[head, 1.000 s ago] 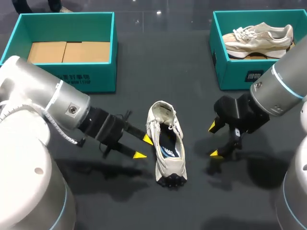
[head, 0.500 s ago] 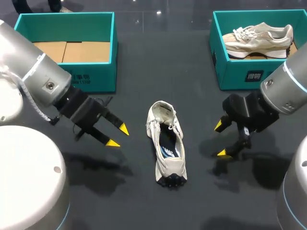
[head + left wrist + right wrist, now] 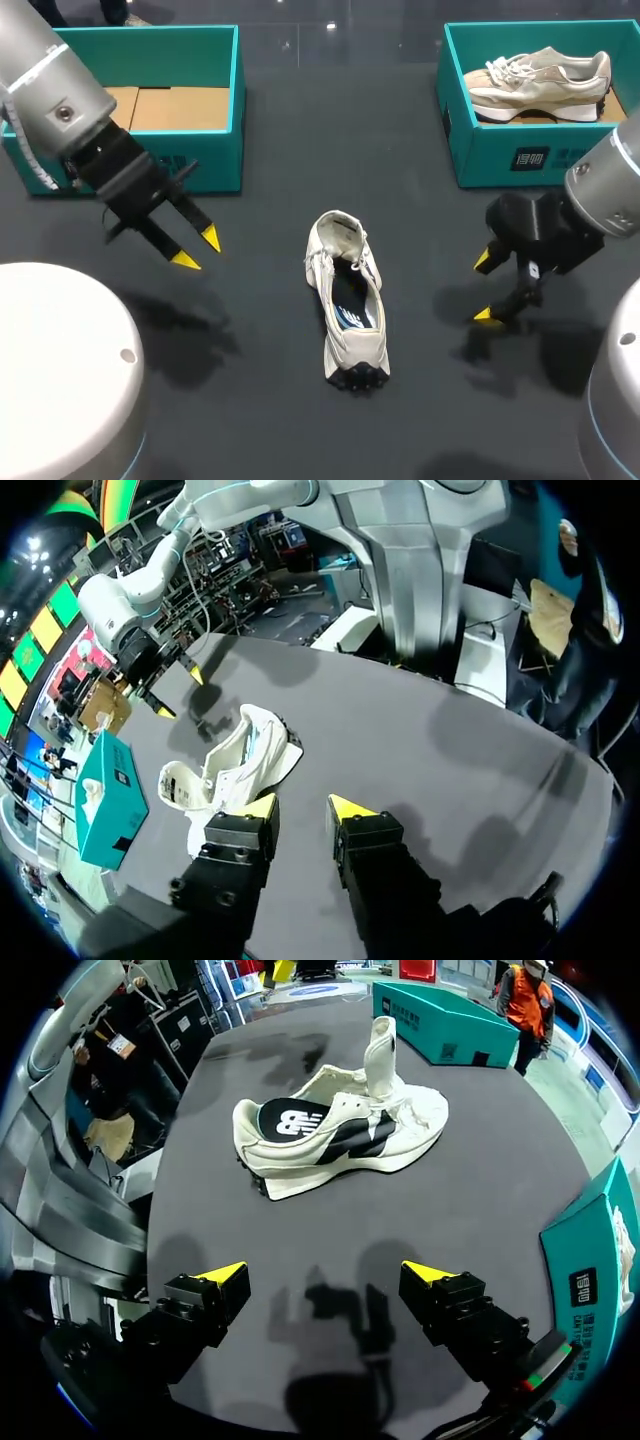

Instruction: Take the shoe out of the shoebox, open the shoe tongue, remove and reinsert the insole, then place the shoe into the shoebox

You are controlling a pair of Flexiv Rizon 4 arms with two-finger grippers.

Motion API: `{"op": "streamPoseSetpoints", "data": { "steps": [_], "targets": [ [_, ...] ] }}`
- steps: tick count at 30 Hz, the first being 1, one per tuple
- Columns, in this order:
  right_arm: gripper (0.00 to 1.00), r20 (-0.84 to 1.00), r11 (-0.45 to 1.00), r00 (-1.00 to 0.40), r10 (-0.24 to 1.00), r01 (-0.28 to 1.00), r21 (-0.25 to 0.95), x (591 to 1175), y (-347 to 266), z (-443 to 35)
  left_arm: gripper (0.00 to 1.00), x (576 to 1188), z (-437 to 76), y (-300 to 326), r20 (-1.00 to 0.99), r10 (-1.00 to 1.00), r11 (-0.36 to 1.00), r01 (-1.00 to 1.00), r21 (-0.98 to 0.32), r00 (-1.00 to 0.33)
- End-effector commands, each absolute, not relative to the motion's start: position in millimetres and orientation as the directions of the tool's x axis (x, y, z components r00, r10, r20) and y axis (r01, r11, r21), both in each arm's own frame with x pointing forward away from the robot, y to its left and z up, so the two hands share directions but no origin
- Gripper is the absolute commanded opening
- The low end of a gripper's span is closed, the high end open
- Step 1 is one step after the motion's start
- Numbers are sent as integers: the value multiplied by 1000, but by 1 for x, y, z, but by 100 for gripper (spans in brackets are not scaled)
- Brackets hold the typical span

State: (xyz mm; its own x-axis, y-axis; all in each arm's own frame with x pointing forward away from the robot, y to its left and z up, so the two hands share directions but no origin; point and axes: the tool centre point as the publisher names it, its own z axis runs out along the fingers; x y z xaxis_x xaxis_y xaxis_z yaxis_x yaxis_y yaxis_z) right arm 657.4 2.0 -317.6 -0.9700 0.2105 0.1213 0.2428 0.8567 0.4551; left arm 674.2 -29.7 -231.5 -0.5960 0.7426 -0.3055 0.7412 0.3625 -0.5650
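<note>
We see cream lace-up sneaker [image 3: 346,300] on dark tabletop [image 3: 300,150], between left claw [image 3: 197,249] and right claw [image 3: 482,288], touching neither; both spread, empty.

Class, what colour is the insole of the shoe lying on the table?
The insole is black with a white mark; the right wrist view shows it best.

The cream shoe [image 3: 347,300] looks of soft cloth, the table [image 3: 300,150] matt dark, the left shoebox [image 3: 215,160] smooth teal card.

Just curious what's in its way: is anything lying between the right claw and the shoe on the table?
Nothing. The head view shows only bare dark table between the right gripper and the shoe; the right wrist view agrees.
</note>
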Motion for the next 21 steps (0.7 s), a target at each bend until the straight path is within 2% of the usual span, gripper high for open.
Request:
{"op": "streamPoseSetpoints", "data": {
  "steps": [1, 6, 20, 21],
  "targets": [
    [100, 100, 845, -967, 234, 253, 471, 640, -10, -310, 0, 685, -227, -29, -252, 795, 340, 750, -568, -551],
    [100, 105, 843, -965, 239, 260, 470, 639, -11, -311, 0, 692, -223, -29, -212, 888, 234, 797, -556, -408],
    [100, 105, 843, -965, 239, 260, 470, 639, -11, -311, 0, 692, -223, -29, -212, 888, 234, 797, -556, -408],
    [100, 105, 843, -965, 239, 260, 470, 639, -11, -311, 0, 691, -225, -39, -210, 900, 231, 827, -513, -382]
  ]
}}
